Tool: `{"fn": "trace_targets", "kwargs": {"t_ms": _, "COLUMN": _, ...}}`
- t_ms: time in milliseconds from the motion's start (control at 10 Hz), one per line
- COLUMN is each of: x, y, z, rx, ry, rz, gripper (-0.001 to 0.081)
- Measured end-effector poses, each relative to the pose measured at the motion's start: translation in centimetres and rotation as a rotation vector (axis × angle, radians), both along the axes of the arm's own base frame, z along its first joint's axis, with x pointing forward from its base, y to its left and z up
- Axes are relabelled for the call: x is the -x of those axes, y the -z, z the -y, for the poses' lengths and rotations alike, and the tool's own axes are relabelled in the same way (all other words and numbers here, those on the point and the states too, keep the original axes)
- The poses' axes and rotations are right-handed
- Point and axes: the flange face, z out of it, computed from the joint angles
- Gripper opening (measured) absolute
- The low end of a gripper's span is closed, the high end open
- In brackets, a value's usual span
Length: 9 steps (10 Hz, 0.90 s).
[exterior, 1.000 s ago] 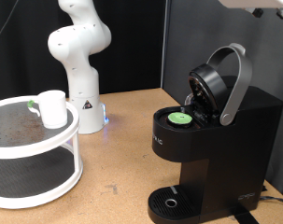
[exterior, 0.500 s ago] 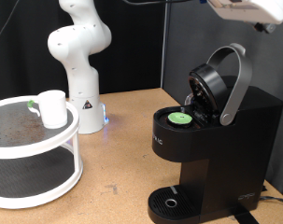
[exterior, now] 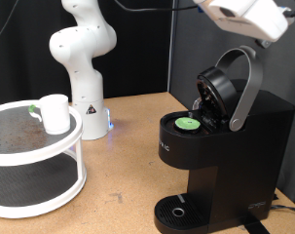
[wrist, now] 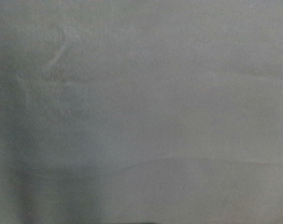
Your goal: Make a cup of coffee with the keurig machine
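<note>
The black keurig machine (exterior: 220,146) stands at the exterior view's right with its hinged top (exterior: 230,86) raised. A green-topped pod (exterior: 189,123) sits in the open chamber. The round drip tray (exterior: 176,212) at its foot holds nothing. The white cup (exterior: 55,112) stands on the top tier of a round white stand (exterior: 35,156) at the left, far from the machine. My gripper's white hand (exterior: 246,18) hangs at the top right, above the raised top and touching nothing; a fingertip shows below it. The wrist view shows only a blank grey surface.
The arm's white base (exterior: 84,58) stands at the back, next to the stand. The stand has a second, lower tier (exterior: 30,185). A brown tabletop (exterior: 128,166) lies between the stand and the machine. A dark wall is behind.
The white hand has come further into view from the top right, moving left and down above the machine's raised top. The cup, pod and machine have not moved.
</note>
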Motion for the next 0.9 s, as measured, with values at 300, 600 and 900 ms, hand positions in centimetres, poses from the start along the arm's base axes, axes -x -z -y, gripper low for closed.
{"fn": "trace_targets", "kwargs": {"t_ms": 300, "x": -0.3, "y": 0.4, "z": 1.8, "rx": 0.001, "ry": 0.008, "rz": -0.013, "gripper": 0.0001}}
{"fn": "trace_targets", "kwargs": {"t_ms": 600, "x": -0.2, "y": 0.1, "z": 3.7, "rx": 0.007, "ry": -0.009, "rz": -0.025, "gripper": 0.0000}}
{"fn": "trace_targets", "kwargs": {"t_ms": 900, "x": 0.6, "y": -0.3, "z": 7.6, "rx": 0.034, "ry": -0.054, "rz": -0.028, "gripper": 0.0000}}
